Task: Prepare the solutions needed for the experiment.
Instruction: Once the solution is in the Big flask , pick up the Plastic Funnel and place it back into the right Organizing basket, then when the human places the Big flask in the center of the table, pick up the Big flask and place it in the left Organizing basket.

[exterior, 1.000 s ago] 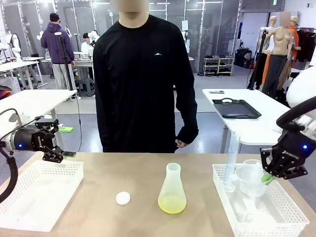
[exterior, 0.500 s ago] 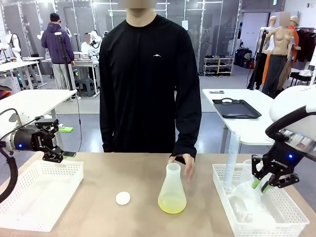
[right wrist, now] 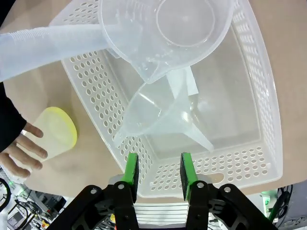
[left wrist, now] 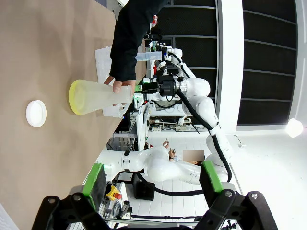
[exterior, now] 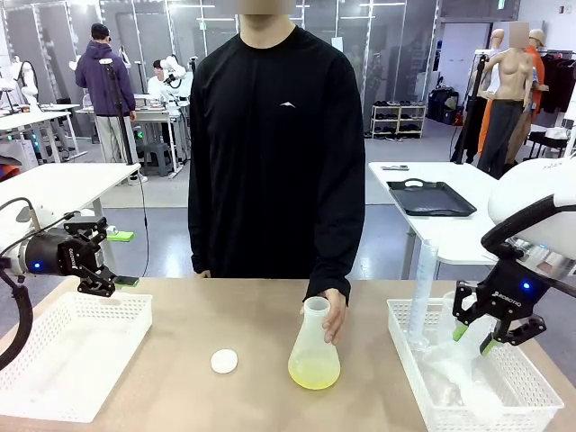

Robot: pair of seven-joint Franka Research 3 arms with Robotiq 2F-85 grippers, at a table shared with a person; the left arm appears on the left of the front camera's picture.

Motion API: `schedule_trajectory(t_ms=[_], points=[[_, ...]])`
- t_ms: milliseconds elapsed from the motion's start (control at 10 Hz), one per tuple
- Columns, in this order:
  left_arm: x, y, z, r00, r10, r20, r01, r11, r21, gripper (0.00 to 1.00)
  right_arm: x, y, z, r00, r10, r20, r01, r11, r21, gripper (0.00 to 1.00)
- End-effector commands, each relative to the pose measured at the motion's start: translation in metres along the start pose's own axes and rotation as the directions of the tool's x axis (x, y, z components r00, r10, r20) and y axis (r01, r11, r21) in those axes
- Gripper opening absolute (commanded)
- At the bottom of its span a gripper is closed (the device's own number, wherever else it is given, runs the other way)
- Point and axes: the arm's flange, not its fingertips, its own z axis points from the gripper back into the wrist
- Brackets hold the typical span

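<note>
Person's hand closed round the flask neck, right gripper with jaws apart over the funnel (thin, lying tilted), so an off-centre pinch could skid it away.

**Brand print on the grippers, a wordless mark on a shirt**

In the front view, small white letters reading ROBOTIQ stand on the black body of the right gripper, at about 4 o'clock. A like line of pale print sits on the body of the left gripper, at 9 o'clock, but it is too small to read with certainty. At 12 o'clock, the person's black shirt bears a small white chest mark, a shape with no legible letters.
</note>
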Motion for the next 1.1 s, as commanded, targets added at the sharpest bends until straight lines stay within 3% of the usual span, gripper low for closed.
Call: schedule_trajectory(t_ms=[0,1000], points=[[0.0005,-0.0009,-0.0016,1.0,-0.008,0.009,0.008,1.0,0.014,1.0,-0.0009,-0.0002,0.0012,1.0,0.005,-0.001,-0.005,1.0,0.0,0.46],[0.0005,-0.0009,-0.0016,1.0,-0.008,0.009,0.008,1.0,0.014,1.0,-0.0009,-0.0002,0.0012,1.0,0.005,-0.001,-0.005,1.0,0.0,0.46]])
